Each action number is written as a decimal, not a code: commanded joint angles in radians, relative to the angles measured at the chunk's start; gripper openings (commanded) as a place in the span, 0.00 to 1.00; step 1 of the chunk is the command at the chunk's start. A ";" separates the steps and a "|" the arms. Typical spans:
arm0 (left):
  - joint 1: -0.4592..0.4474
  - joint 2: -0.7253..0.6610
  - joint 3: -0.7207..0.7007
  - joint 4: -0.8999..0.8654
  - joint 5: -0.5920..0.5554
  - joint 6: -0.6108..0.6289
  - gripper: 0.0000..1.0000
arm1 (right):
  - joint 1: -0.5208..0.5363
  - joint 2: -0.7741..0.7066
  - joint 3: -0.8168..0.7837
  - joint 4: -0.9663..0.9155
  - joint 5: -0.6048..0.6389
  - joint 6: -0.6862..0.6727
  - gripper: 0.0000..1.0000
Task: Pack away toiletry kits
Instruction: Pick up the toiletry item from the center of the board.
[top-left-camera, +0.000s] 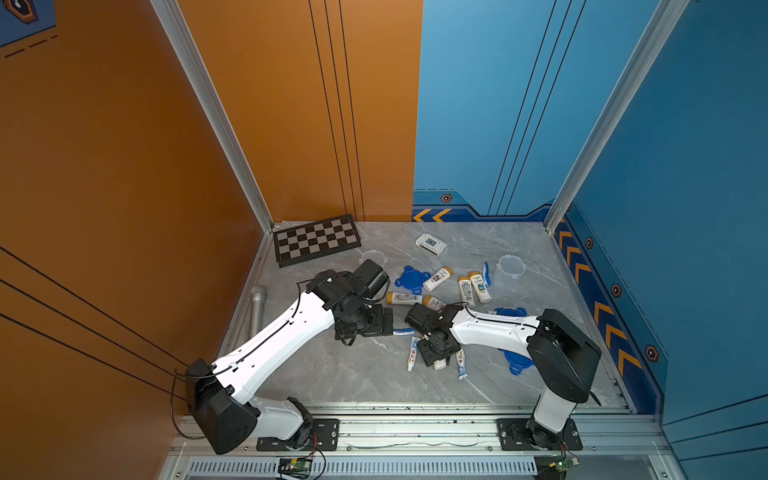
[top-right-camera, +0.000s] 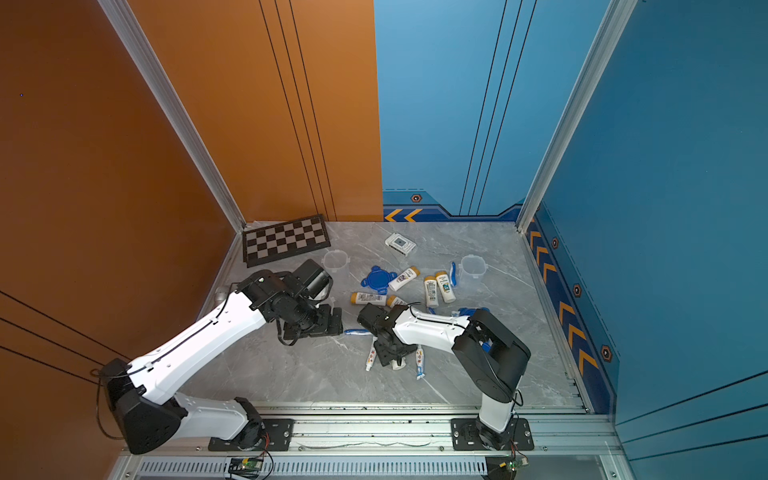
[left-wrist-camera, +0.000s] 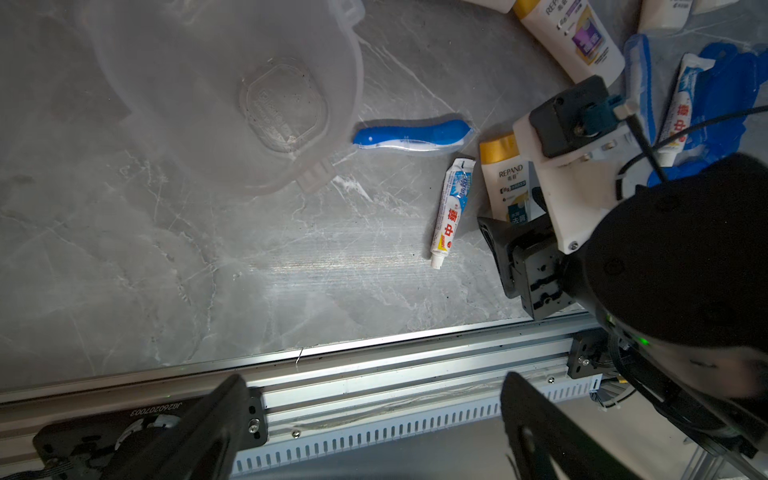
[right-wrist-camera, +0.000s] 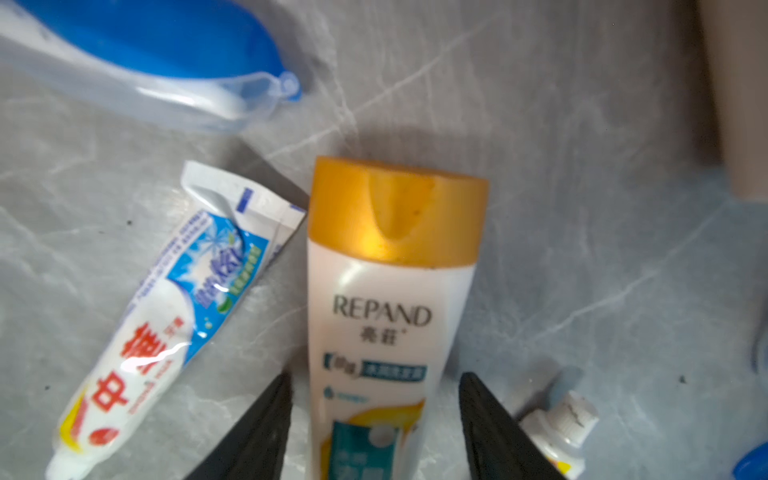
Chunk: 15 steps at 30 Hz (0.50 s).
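Left: my left pincer (left-wrist-camera: 372, 376) hangs spread wide and empty above the desk (top-left-camera: 353, 374), toward its front rail. Next to it a clear cup (left-wrist-camera: 166, 83) shows rim and base at once; whether it stands or lies I cannot tell. Just beside the cup's rim tab lies a blue-white toothbrush (left-wrist-camera: 411, 135), then a toothpaste tube (left-wrist-camera: 453, 208), cap toward the rail. Centre: the target, a white gold-capped bottle (right-wrist-camera: 390, 316), lies flat on the desk, label up, with that tube's crimped end just beside its cap. My right pincer (right-wrist-camera: 376, 375) stands over the bottle's lower body, jaws part-way in and flanking it on both sides; whether they already bite, I cannot tell. A second tube (right-wrist-camera: 561, 428) lies just beside one jaw. Right: further bottles (top-left-camera: 480, 286) lie farther back, a blue lid (top-left-camera: 514, 362) peeps from under the right arm, and a second cup (top-left-camera: 509, 270) stands open beyond them. Step in hand, as I judge it: pinching the bottle for carriage to a cup. To do it well I would keep the jaws square across the body, below the cap and seated low, since smooth tapering plastic may squirt from a shallow hold; I would lift straight up, so neither tube is dragged, before swinging toward a cup.
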 joint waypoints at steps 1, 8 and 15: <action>0.011 -0.025 -0.003 -0.035 0.033 0.012 0.96 | -0.022 -0.017 -0.059 0.030 -0.016 -0.021 0.54; 0.027 -0.053 -0.030 0.032 0.134 0.014 0.91 | -0.032 -0.164 -0.152 0.137 -0.050 -0.052 0.37; 0.060 -0.108 -0.079 0.168 0.341 0.013 0.90 | -0.015 -0.482 -0.274 0.316 -0.126 -0.103 0.30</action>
